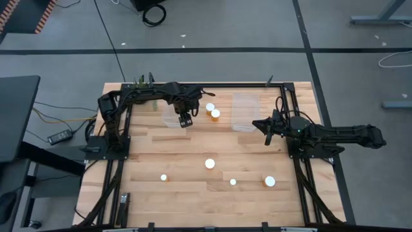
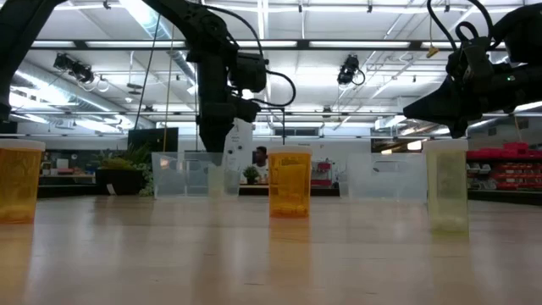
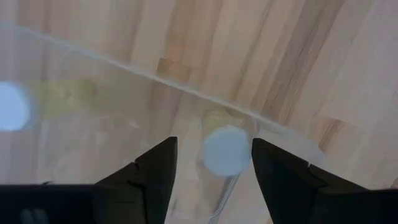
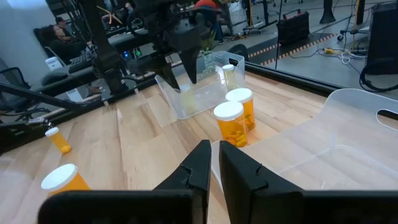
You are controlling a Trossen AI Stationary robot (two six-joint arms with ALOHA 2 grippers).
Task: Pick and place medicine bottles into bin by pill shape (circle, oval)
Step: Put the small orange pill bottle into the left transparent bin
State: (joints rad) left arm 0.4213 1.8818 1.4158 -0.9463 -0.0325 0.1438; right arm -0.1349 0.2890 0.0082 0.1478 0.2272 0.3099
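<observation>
**My left claw wide over the left bin**

My left claw (image 1: 185, 120) hangs over the near edge of the left bin (image 1: 168, 116), fingers (image 3: 155, 174) spread wide and holding nothing. My wrist view shows what sits under them: a white-capped bottle (image 3: 226, 149) inside the bin, standing in the gap between the fingers, and a second white cap (image 3: 12, 106) deeper in the same bin, cut by the picture's edge. From above, my arm covers both.

My right claw (image 1: 265, 125) waits just beside the right bin (image 1: 244, 111), on its side toward the table's right edge, fingers pinched shut on nothing. Its wrist view shows two bottles (image 4: 235, 121) standing close together between the two bins, pills visible through the amber; the overhead view gives only their caps.

Four more bottles stand on the near half of the table, well apart from the left bin: one (image 1: 210, 164) near the middle, one (image 1: 163, 177) to its left, a small one (image 1: 233, 182) and a wide one (image 1: 270, 182) to its right. The low view shows amber bottles up close but blurs both bins behind them, and I cannot read pill shapes there.

The strip of wood between the bins and those four bottles lies bare. A potted plant (image 1: 143, 81) stands at the far corner behind the left bin.
</observation>
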